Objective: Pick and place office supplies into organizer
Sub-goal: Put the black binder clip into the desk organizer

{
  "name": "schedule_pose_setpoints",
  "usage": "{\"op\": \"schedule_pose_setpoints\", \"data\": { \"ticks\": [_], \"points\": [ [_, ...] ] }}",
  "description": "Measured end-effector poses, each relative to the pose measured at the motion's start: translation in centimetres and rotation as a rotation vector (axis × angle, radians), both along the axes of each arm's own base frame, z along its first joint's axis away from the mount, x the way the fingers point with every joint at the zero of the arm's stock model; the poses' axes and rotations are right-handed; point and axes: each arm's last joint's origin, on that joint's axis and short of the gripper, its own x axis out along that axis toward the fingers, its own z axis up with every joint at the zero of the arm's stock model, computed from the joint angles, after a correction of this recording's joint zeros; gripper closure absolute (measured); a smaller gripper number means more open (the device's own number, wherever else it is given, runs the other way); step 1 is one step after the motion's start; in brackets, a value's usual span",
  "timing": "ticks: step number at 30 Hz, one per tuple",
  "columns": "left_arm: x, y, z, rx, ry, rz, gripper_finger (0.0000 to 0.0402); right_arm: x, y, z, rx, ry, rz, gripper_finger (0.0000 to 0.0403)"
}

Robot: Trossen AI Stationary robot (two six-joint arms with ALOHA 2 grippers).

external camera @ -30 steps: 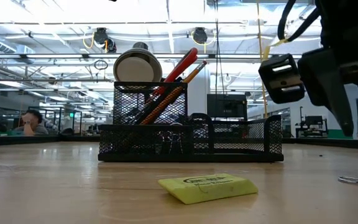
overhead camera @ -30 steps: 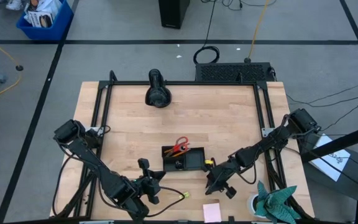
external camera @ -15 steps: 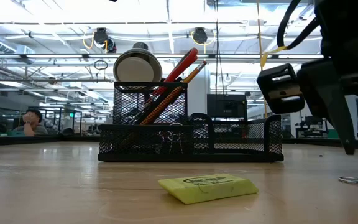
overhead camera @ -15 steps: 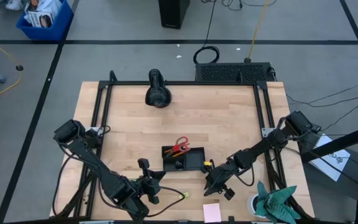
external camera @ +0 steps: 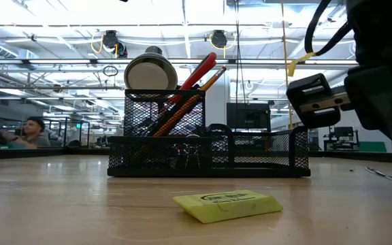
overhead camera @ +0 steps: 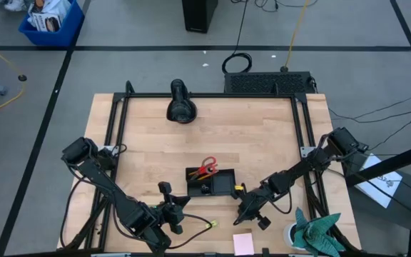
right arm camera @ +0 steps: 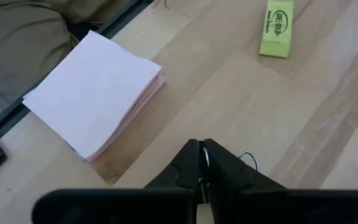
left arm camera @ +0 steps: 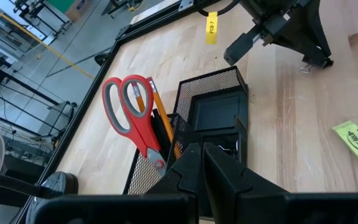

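Binder clip (right arm camera: 248,160) near the table's front edge: the right gripper (right arm camera: 201,163) has its fingers pinched together on it; next, lift toward the organizer (overhead camera: 212,182).

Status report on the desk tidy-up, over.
Right gripper shut at binder clip, wire loop showing beside it. Left gripper shut, waiting by organizer. Yellow eraser, sticky pad not yet stowed. Nothing blocking.

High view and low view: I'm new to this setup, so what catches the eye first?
The black mesh organizer at mid-table, with red-handled scissors and orange pencils sticking up from its tall compartment. In front of it, a yellow eraser lies on the wood. The right gripper is down beside the organizer, near a pink sticky-note pad.
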Motion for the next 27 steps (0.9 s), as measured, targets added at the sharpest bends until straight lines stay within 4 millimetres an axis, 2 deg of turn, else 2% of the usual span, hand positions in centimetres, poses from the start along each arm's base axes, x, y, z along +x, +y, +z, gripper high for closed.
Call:
{"op": "schedule_pose_setpoints", "data": {
  "ticks": [7,10,21,23,27],
  "points": [
    [0.0,0.0,0.0,0.0,0.0,0.0,0.0376,0.1,0.0,0.4,0.034,-0.002,-0.043,0.0399],
    [0.0,0.0,0.0,-0.001,0.0,0.0,0.0376,0.3,0.4,1.2,0.034,-0.035,-0.052,0.04],
    [0.0,0.0,0.0,-0.004,-0.002,0.002,0.0376,3.1,2.7,5.8,-0.099,-0.332,-0.236,0.0402],
    [0.0,0.0,0.0,-0.002,-0.004,0.001,0.0376,3.8,2.8,6.2,-0.116,-0.362,-0.267,0.0402],
    [0.2,-0.4,0.2,0.004,-0.02,-0.025,0.0376,5.7,2.0,5.6,-0.147,-0.395,-0.319,0.0402]
  ]
}}
